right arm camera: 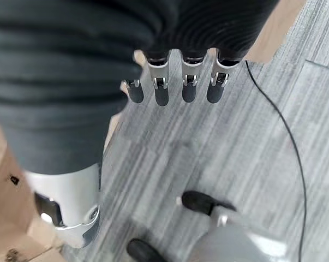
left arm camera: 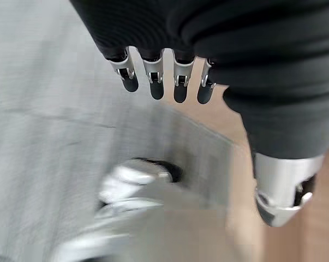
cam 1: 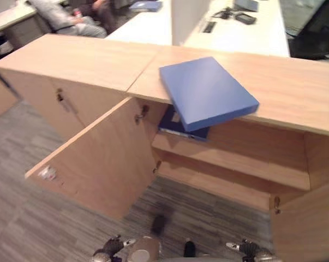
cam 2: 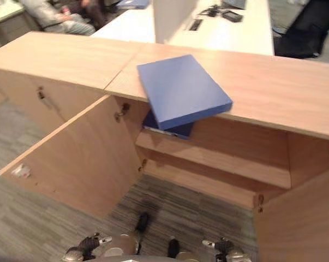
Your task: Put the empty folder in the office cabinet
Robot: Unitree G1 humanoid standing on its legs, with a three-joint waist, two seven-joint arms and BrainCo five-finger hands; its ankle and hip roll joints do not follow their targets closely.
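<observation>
A blue folder (cam 1: 207,91) lies flat on the wooden cabinet top (cam 1: 295,87), one corner hanging over the front edge above the open compartment. A second, darker blue folder (cam 1: 178,126) rests on the upper shelf (cam 1: 235,161) inside, partly hidden by the first. My left hand (cam 1: 107,249) and right hand (cam 1: 252,251) hang well above the floor, well short of the cabinet. In the wrist views the left hand's fingers (left arm camera: 156,82) and the right hand's fingers (right arm camera: 161,90) are straight and hold nothing.
The cabinet's left door (cam 1: 93,158) swings wide out over the grey carpet, and the right door (cam 1: 311,224) stands open too. White desks (cam 1: 153,24) lie behind the cabinet. A person (cam 1: 66,19) sits at the back left.
</observation>
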